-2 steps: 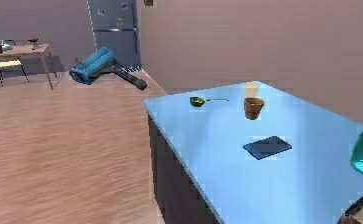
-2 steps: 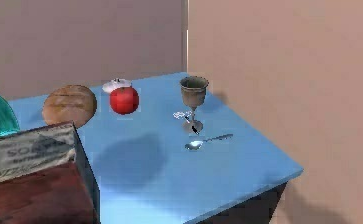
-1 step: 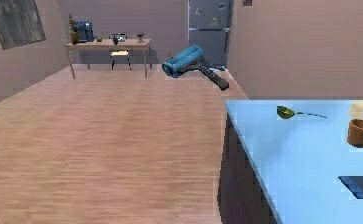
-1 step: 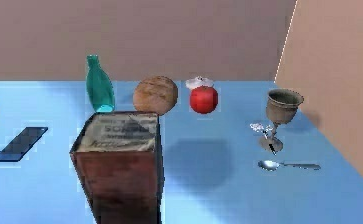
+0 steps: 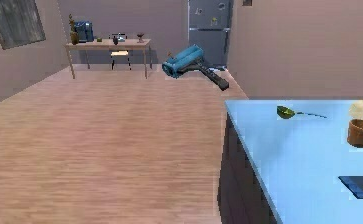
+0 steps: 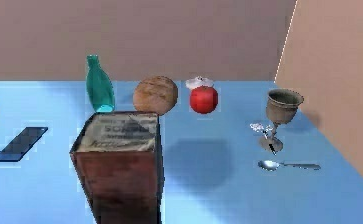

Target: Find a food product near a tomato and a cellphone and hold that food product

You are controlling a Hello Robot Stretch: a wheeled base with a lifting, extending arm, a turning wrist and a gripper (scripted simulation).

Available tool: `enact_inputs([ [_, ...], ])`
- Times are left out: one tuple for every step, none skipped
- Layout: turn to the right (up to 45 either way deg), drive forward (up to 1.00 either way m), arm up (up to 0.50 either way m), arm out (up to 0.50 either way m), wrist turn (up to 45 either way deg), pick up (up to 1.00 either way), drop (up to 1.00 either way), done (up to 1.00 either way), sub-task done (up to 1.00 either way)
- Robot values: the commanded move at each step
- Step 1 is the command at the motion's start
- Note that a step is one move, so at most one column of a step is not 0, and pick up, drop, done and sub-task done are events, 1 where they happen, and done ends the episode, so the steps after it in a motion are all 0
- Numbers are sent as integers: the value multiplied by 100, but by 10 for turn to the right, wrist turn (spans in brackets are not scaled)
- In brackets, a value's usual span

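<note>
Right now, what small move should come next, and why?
Probably lift the arm and extend it toward the round brown food item beside the tomato, with the cellphone on the same blue counter. A tall box stands nearer than it, so height likely matters.

Robot body appearance: can't tell from this moment. Both cameras are mounted on the robot and look outward, one ahead and somewhat down, one out to the arm side. I can't read off any colour, shape, cable, screw or marking for the base, mast, arm or wrist, so I have nothing to log on the body.
</note>
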Motion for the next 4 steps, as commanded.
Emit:
enact_inputs([
  [0,0,38,0,0,0,0,0,0],
  [0,0,0,46,0,0,0,0,0],
  [0,0,0,0,450,0,0,0,0],
  [0,0,0,0,450,0,0,0,0],
])
